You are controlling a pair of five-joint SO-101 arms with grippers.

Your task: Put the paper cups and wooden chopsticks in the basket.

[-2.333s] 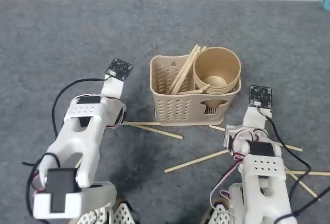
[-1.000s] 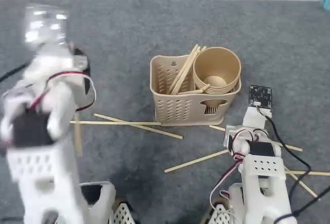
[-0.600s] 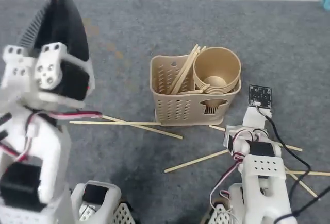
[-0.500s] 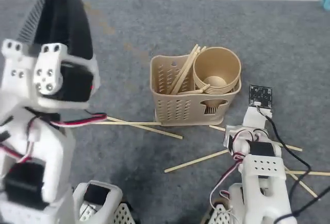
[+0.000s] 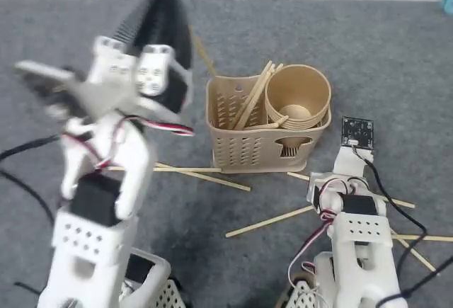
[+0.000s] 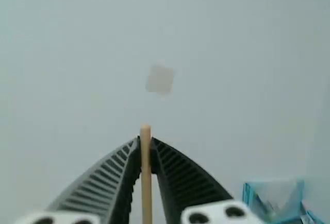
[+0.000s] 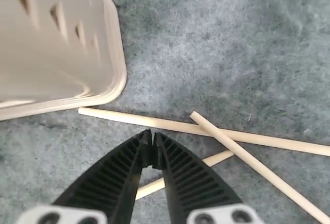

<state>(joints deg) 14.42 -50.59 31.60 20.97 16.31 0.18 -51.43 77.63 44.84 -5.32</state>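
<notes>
The left gripper (image 6: 145, 142), raised high above the grey carpet (image 5: 382, 46), is pinching one wooden chopstick (image 6: 146, 183) between its fingers. The right gripper (image 7: 152, 140) is hanging low, fingers pressed together, over loose chopsticks (image 7: 170, 126) just beside the basket (image 5: 244, 149). The basket is holding stacked paper cups (image 5: 297, 99) and leaning chopsticks (image 5: 253, 99).
</notes>
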